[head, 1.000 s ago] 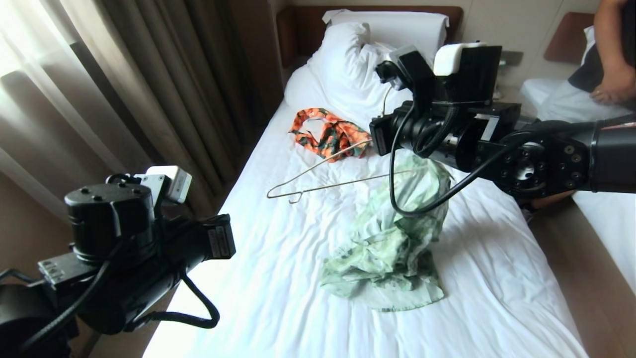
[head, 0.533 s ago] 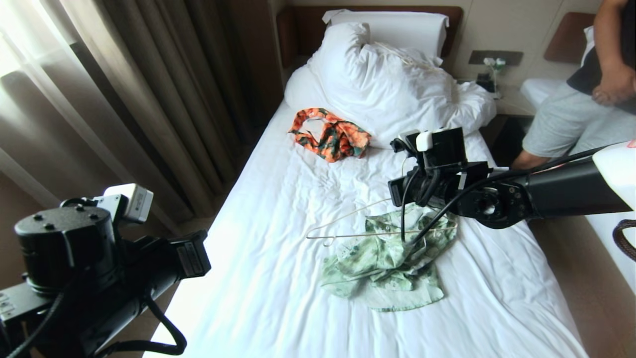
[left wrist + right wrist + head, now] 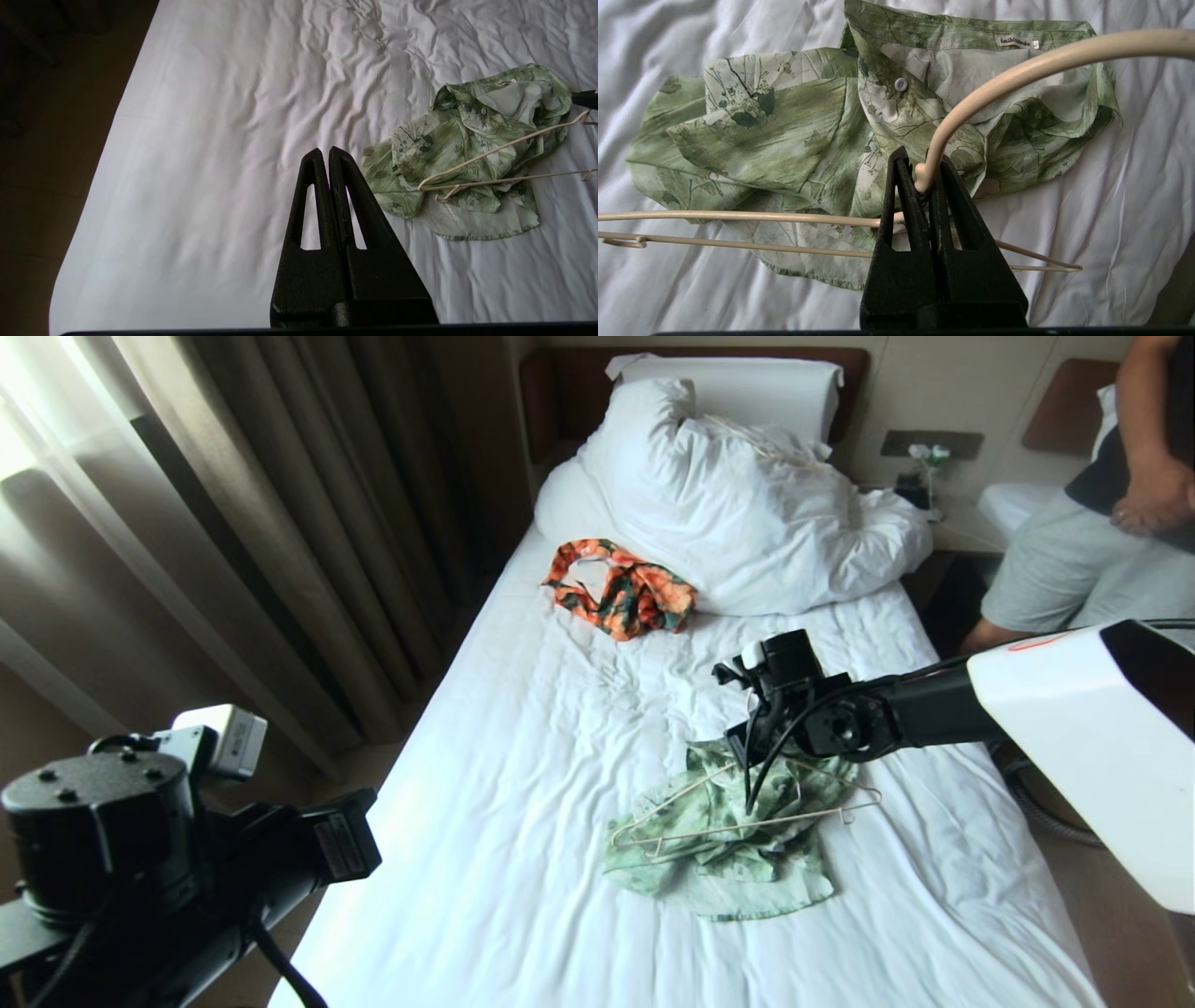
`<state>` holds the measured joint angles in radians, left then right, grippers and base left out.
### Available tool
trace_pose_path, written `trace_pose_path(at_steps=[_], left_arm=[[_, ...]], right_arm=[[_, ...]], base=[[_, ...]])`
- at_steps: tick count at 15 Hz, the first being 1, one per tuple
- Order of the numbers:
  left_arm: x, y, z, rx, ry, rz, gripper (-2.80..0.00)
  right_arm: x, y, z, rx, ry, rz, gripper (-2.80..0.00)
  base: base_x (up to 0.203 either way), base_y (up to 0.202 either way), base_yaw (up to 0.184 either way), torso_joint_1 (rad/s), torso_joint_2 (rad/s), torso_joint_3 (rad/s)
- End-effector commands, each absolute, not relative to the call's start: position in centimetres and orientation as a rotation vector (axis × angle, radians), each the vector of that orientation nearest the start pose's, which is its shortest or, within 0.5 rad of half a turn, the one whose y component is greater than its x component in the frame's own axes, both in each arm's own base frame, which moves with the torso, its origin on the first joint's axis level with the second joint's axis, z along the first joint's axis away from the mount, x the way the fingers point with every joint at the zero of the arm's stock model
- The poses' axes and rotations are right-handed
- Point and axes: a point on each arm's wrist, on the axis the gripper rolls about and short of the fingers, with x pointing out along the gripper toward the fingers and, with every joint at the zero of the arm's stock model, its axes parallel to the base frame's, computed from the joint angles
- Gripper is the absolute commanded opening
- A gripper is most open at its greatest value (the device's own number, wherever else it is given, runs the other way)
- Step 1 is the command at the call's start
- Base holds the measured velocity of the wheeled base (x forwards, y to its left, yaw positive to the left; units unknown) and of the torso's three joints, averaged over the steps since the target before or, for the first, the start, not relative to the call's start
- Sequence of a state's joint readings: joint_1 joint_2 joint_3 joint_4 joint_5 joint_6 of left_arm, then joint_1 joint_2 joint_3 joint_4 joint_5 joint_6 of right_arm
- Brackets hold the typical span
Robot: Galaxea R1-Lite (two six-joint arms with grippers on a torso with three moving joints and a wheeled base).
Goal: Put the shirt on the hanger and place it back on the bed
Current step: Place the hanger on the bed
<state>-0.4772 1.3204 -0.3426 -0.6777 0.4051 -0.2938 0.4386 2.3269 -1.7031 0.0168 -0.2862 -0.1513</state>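
Right gripper [image 3: 924, 175]: pressed together, pinching the hanger [image 3: 747, 821] hook. Hanger: across the crumpled shirt [image 3: 724, 845], apparently resting on it, mid-bed [image 3: 523, 784]. Left gripper [image 3: 325, 156]: pressed together, empty, near left edge.

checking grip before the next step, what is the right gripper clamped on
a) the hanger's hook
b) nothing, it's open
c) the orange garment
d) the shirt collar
a: in the right wrist view the right gripper has its fingers shut on the curved hook of the hanger, whose frame lies across the crumpled shirt on the bed.
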Motion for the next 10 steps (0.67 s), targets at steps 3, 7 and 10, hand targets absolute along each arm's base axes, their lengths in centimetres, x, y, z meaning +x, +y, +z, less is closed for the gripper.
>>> trace_pose_path(at_steps=[3,7,10], left_arm=[[15.5,-7.0,16.4,-0.18,0.241,-0.03,-2.8],[14.5,-6.5,16.7,-0.191,0.212,-0.032,-2.8],[13.4,-5.9,17.7,-0.214,0.155,-0.038,-2.8]], right_arm=[[45.2,20.0,7.1,-0.448,0.675,0.203,-2.8],[45.4,19.9,6.2,-0.47,0.726,0.197,0.0],[44.7,19.7,6.8,-0.486,0.731,0.159,0.0]], base=[[0.0,0.0,0.0,0.0,0.0,0.0],[0.0,0.0,0.0,0.0,0.0,0.0],[0.0,0.0,0.0,0.0,0.0,0.0]])
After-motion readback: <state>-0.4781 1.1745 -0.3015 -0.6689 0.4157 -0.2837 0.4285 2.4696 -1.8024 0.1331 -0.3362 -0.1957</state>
